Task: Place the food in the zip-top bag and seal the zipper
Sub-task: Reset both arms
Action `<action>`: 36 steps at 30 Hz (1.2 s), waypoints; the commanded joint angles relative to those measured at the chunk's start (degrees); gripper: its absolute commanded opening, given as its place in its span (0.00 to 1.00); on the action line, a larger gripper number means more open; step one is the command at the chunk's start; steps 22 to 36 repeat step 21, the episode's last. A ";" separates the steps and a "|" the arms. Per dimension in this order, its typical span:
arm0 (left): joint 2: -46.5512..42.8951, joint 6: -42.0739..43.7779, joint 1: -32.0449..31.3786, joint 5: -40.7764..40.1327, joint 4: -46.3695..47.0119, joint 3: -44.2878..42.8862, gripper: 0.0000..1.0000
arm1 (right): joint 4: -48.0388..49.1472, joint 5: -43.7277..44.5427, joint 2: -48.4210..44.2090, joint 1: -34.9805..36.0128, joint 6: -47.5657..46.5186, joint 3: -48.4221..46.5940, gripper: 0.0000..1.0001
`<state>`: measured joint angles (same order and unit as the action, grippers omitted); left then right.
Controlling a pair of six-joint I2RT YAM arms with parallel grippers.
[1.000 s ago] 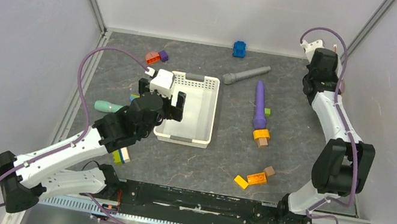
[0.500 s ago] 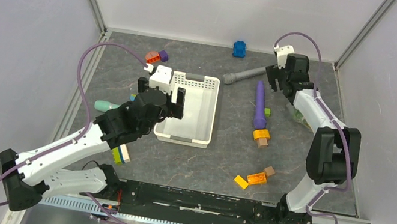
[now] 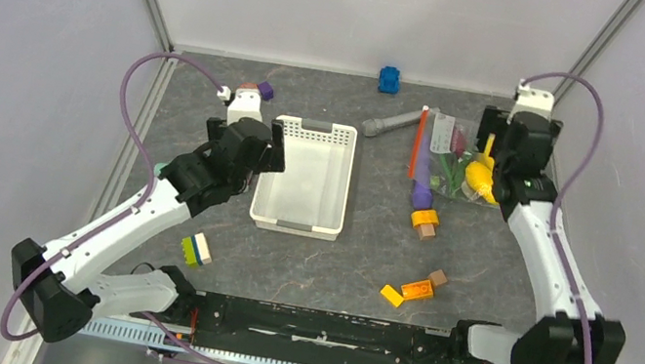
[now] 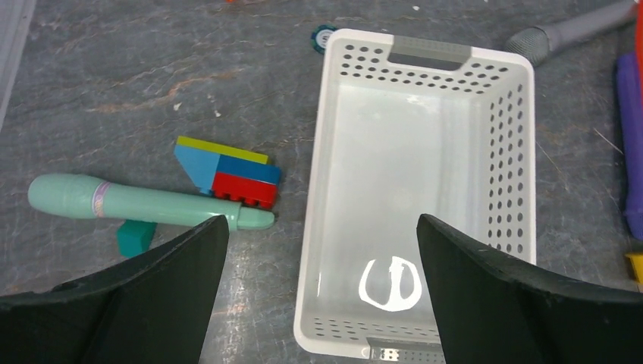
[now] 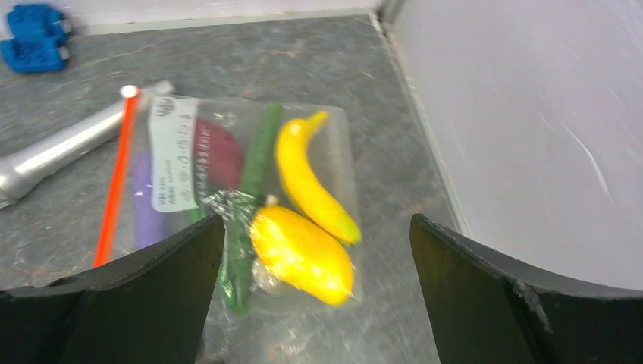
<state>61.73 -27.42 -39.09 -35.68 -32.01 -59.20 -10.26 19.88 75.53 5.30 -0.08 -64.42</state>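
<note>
Your dark, stone-patterned surface (image 3: 333, 273) sits between pale walls, and the zip-top bag (image 5: 243, 205) lies flat at its far right, close to the right wall. The food (image 5: 303, 182) is inside it: two yellow pieces, a slim green one and a purple-red one, all showing through the clear plastic. The zipper (image 5: 114, 186) runs straight along the mouth, on the side facing the middle of the surface; you cannot tell from here whether it is pressed shut. One side of the bag rests on the long purple cylinder (image 3: 418, 196), so it probably does not lie quite level there.

Your right gripper (image 5: 315, 250) hangs directly over the bag, spread wide and grasping nothing. Your left gripper (image 4: 318, 227) is equally spread and empty above the white basket (image 4: 517, 189), well apart from the bag, and is moving.
</note>
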 commanded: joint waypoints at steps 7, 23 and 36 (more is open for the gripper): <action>-0.40 -10.18 6.19 -4.79 -10.54 -4.70 1.00 | 0.06 21.11 -22.08 -0.30 11.58 19.10 0.98; -2.87 -12.32 8.30 -3.77 -11.74 -2.49 1.00 | -0.66 23.79 -27.28 -0.30 14.13 23.29 0.98; -2.87 -12.32 8.30 -3.77 -11.74 -2.49 1.00 | -0.66 23.79 -27.28 -0.30 14.13 23.29 0.98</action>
